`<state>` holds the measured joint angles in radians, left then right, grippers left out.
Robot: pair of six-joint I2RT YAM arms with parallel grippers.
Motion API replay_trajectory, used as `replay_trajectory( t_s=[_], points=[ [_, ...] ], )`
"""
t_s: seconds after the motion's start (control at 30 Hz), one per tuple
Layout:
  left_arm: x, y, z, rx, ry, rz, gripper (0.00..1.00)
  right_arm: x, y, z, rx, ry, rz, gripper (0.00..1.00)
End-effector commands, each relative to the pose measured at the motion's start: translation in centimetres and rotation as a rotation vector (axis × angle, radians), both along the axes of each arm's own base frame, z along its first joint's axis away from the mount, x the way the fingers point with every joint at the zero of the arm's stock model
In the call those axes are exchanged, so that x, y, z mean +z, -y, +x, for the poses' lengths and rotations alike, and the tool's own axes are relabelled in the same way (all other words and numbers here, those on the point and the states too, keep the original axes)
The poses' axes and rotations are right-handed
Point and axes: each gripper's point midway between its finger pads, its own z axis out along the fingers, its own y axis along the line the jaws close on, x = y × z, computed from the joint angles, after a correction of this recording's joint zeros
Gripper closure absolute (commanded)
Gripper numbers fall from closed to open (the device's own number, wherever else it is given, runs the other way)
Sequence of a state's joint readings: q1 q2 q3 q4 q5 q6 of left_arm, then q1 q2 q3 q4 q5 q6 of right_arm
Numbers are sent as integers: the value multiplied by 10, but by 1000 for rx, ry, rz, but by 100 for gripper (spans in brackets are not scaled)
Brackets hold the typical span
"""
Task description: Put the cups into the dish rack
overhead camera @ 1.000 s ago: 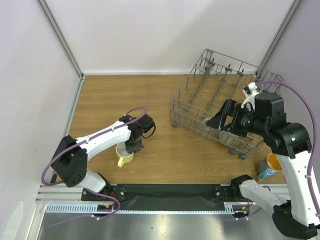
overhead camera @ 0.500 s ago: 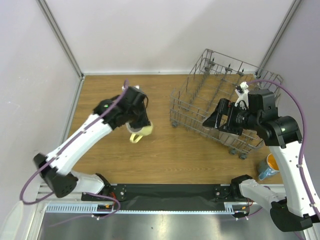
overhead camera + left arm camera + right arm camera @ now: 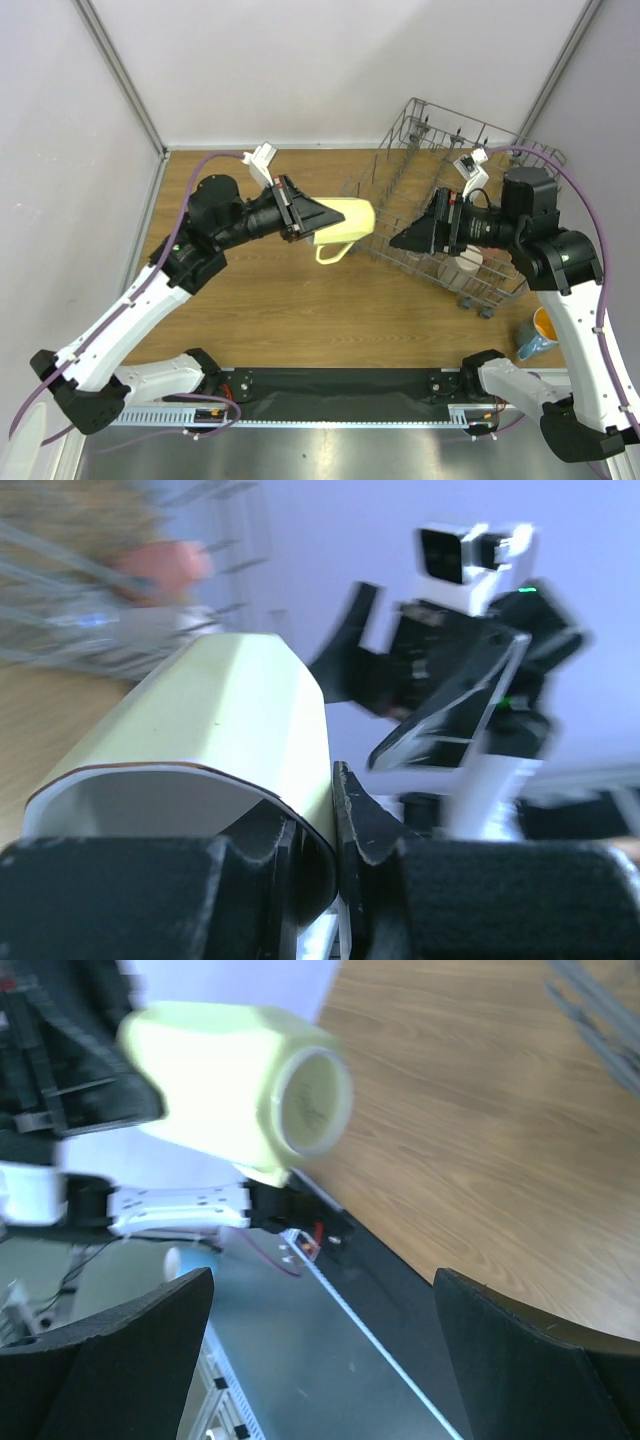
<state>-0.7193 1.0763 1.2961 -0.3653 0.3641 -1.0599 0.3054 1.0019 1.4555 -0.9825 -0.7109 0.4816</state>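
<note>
left pincer (image 3: 312,221) grips the yellow mug (image 3: 347,216) by its rim; right pincer (image 3: 402,240) wide.

Count, top view:
- dish rack (image 3: 398,140): 1
- cups: at least 4 → 1 yellow mug (image 3: 340,220), 1 blue tumbler (image 3: 528,346), 1 pale cup (image 3: 468,262) and 1 pink cup inside dish rack, mostly hidden
- left wrist view: 1 pink blur (image 3: 165,565) behind wires, the same pink cup
- arms: 2 → left arm (image 3: 140,300), right arm (image 3: 582,300)
</note>
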Motion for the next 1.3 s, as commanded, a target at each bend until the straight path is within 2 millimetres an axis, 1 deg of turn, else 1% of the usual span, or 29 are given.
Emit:
replay_trajectory(
  t_s=[0.0,0.03,0.07,0.1,0.13,0.23,0.27,0.3,0.33,0.37,0.47,0.53,0.77,0.83,1.03,1.07,1.17,1.27],
  points=[
    [93,8,-27,-158,113,-397,100,51,-16,-19,152,169,147,1],
    [102,7,-29,-166,141,-435,99,54,-17,-22,160,170,161,0],
    [105,6,-29,-167,141,-446,100,61,-19,-25,179,198,178,0],
    [108,6,-31,-169,147,-452,100,63,-19,-26,182,204,186,0],
    [116,4,-33,-172,169,-471,100,63,-20,-26,183,193,194,0],
    [122,6,-40,-202,159,-520,100,67,-22,-26,192,205,217,0],
    [122,6,-40,-201,153,-532,100,69,-23,-27,196,212,224,0],
    [122,8,-43,-213,143,-545,100,70,-24,-29,204,219,228,0],
    [118,10,-44,-219,130,-551,99,71,-24,-28,202,222,230,0],
    [122,11,-49,-232,124,-576,100,71,-23,-28,200,227,230,0],
    [120,16,-51,-234,105,-586,100,75,-23,-28,194,255,234,0],
    [119,19,-56,-235,88,-594,100,77,-21,-27,173,279,230,0],
    [124,24,-66,-257,61,-634,100,78,-21,-26,169,308,230,0],
    [122,29,-66,-269,57,-632,100,80,-21,-25,172,310,236,0],
    [116,43,-69,-297,33,-617,100,87,-22,-34,203,344,270,0],
    [118,43,-72,-306,37,-622,100,88,-22,-35,202,344,272,0],
    [118,48,-71,-312,30,-627,100,89,-23,-37,216,348,279,0],
    [124,48,-70,-321,36,-655,100,87,-23,-39,228,346,274,0]
  ],
)
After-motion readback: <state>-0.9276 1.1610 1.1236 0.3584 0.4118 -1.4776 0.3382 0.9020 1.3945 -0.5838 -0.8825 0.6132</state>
